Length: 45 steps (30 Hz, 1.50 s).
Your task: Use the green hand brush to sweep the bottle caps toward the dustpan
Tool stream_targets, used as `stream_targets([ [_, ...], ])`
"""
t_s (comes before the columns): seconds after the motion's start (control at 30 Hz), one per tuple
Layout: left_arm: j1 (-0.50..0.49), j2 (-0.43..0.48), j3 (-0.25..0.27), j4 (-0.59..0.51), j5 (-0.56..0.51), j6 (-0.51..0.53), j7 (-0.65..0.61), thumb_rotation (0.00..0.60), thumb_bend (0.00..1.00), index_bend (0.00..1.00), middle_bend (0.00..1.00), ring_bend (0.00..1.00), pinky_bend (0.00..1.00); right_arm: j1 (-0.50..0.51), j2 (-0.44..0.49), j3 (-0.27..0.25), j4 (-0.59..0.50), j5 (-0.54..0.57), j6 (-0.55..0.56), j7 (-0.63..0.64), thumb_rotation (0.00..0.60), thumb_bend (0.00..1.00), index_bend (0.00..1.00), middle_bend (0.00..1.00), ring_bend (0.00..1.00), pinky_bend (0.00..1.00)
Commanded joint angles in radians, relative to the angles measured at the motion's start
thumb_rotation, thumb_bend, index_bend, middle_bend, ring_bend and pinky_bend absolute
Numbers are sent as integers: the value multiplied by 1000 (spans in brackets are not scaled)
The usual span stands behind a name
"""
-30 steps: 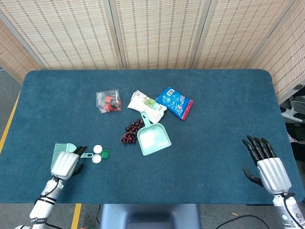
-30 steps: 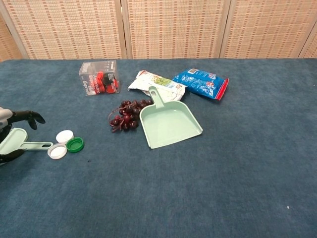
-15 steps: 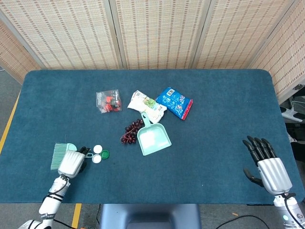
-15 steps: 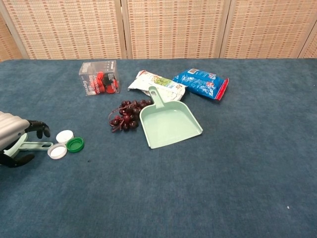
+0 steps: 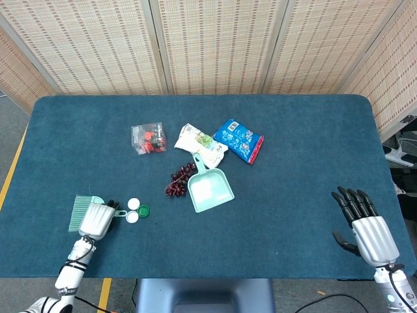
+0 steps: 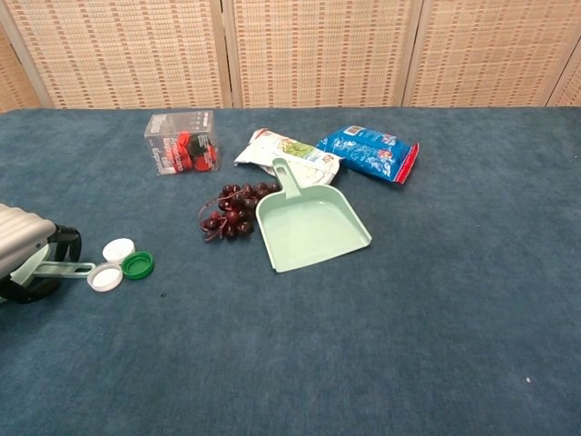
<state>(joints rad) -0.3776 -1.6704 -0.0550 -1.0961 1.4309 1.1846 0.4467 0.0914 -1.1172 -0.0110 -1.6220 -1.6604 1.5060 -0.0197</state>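
Observation:
The green hand brush point(image 5: 81, 211) lies at the table's near left, its handle point(image 6: 71, 268) pointing right at the caps. My left hand point(image 5: 96, 220) covers the brush, and in the chest view the left hand point(image 6: 27, 260) has its fingers curled round the handle. Two white bottle caps point(image 5: 133, 204) point(image 5: 132, 218) and a green cap point(image 5: 143, 210) sit just right of the handle tip; the chest view shows the green cap point(image 6: 138, 264) too. The light green dustpan point(image 5: 210, 190) lies further right, mouth facing the near side. My right hand point(image 5: 365, 225) hovers open at the near right.
Dark grapes point(image 5: 178, 180) lie against the dustpan's left side. Behind it are a white-green snack bag point(image 5: 200, 144), a blue snack bag point(image 5: 238, 139) and a clear box point(image 5: 148, 139) with red contents. The table's near edge is close to both hands.
My left hand has come down over the brush and its fingers have closed round the handle. Caps, dustpan and right hand have not moved.

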Motion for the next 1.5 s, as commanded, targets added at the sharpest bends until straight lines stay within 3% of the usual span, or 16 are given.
stream_targets([
  [0.03, -2, -3, -1, 8, -3, 0, 1, 600, 352, 421, 429, 685, 778, 0, 1, -1, -1, -1, 0, 0, 600, 243, 0, 0, 0, 0],
  [0.17, -3, -6, 0, 17, -8, 1, 6, 600, 351, 428, 433, 685, 778, 0, 2, -1, -3, -2, -1, 1, 600, 243, 0, 0, 0, 0],
  [0.47, -1, -17, 3, 35, -4, 24, 8, 600, 421, 525, 553, 693, 786, 2, 0, -2, -2, 0, -8, -2, 600, 243, 0, 0, 0, 0],
  [0.67, 4, -20, 0, 37, 9, 64, 1, 600, 612, 638, 723, 705, 796, 3, -2, -3, -2, 0, -13, -8, 600, 243, 0, 0, 0, 0],
  [0.8, 11, -26, -4, 50, 43, 125, -90, 600, 720, 722, 851, 754, 839, 5, -5, -3, -2, 0, -17, -12, 600, 243, 0, 0, 0, 0],
  [0.9, 14, -15, -9, 38, 71, 166, -250, 600, 745, 741, 881, 765, 849, 7, -6, -5, -2, 1, -24, -13, 600, 243, 0, 0, 0, 0],
  [1.13, 29, -10, -64, 21, 132, 351, -948, 600, 766, 744, 899, 765, 845, 8, -8, -8, -5, -1, -28, -19, 600, 243, 0, 0, 0, 0],
  [1.23, 36, -8, -80, 1, 116, 361, -1184, 600, 775, 744, 901, 765, 842, 8, -8, -9, -6, -2, -30, -21, 600, 243, 0, 0, 0, 0],
  [1.37, 34, -12, -80, 27, 110, 348, -1327, 600, 776, 744, 900, 764, 842, 8, -8, -11, -7, -6, -29, -23, 600, 243, 0, 0, 0, 0],
  [1.5, 33, -47, -80, 81, 103, 345, -1372, 600, 774, 744, 900, 764, 842, 7, -7, -11, -8, -7, -26, -22, 600, 243, 0, 0, 0, 0],
])
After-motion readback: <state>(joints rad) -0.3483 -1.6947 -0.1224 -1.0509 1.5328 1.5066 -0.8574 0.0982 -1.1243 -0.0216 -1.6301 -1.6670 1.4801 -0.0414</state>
